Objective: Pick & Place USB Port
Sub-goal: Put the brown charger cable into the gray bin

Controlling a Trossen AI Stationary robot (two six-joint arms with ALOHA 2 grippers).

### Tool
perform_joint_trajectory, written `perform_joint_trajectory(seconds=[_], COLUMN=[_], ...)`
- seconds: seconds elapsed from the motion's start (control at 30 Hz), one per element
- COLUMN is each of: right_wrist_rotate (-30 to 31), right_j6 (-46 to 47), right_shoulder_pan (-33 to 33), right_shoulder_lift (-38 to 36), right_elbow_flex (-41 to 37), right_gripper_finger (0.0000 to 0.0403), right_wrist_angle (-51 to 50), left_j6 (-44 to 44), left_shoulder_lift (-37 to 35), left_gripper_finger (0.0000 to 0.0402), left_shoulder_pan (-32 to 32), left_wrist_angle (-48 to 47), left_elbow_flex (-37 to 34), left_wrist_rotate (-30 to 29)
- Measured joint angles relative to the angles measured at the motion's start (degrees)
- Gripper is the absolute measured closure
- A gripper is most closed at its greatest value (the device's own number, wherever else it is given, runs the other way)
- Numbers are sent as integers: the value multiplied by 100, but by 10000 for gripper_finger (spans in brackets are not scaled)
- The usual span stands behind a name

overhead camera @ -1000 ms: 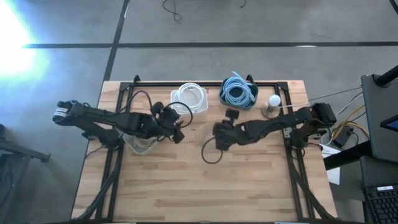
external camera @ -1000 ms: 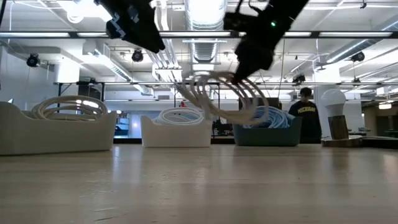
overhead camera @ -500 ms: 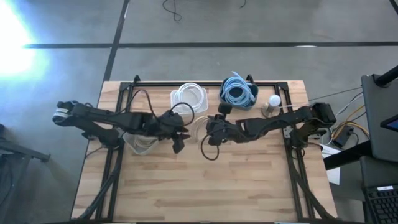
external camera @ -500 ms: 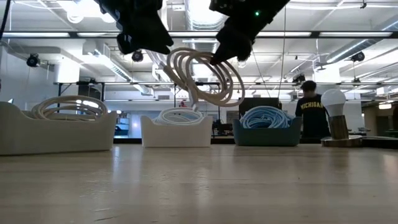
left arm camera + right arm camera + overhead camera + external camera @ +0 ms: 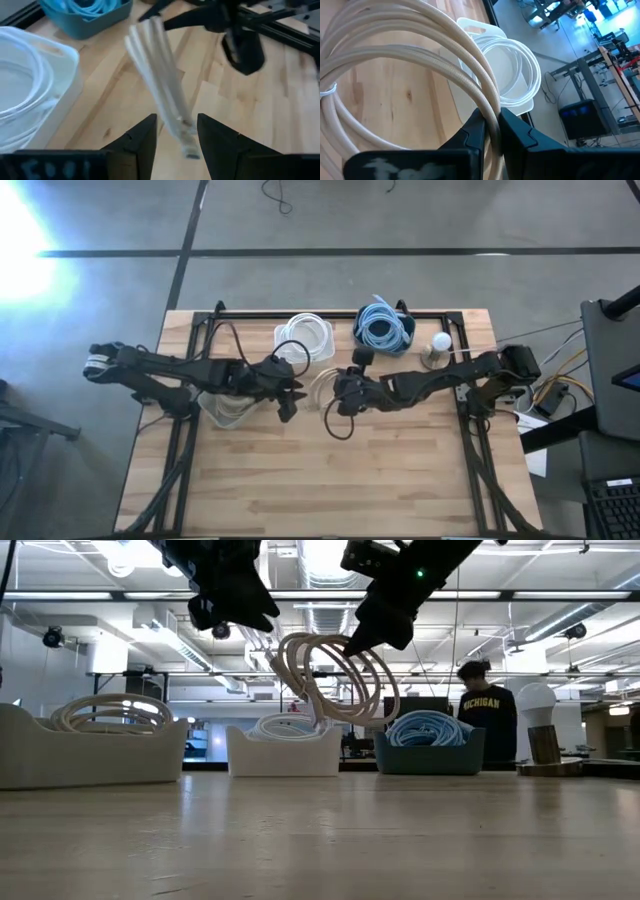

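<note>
- my right tool (image 5: 489,131) is pinched shut on the coiled cream usb cable (image 5: 335,675), above the wooden desk (image 5: 400,470).
- my left tool (image 5: 174,134), at its 9 o'clock, straddles the cable's plug end, fingers apart.

Place: I am working in a robotics lab or open-plan workshop.
Floor: my wooden table (image 5: 330,470) is standing on a black frame over grey concrete.
Ceiling: exposed ducts (image 5: 330,615) and strip lights are running overhead, far behind the table.
Far room: desks with monitors (image 5: 580,120) are sitting beyond, and a person (image 5: 487,718) is standing there.
Right side: loose cables (image 5: 548,392) and a keyboard (image 5: 612,510) are lying beside my table.
</note>
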Motion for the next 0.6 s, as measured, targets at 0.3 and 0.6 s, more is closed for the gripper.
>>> perform_joint_trajectory(seconds=[0.3,0.6], right_wrist_rotate=[1,-5], right_j6=[-2,-318], right_shoulder_pan=[13,11], right_shoulder_lift=[-2,-4], right_elbow_flex=[-28,-28], right_gripper_finger=[369,369], right_wrist_angle=[83,800], left_j6=[-64,23], left_shoulder_lift=[29,31], left_gripper_finger=[248,248], left_shoulder_pan=[118,146], left_wrist_angle=[175,721], left_elbow_flex=[-192,-460], left_wrist_rotate=[495,604])
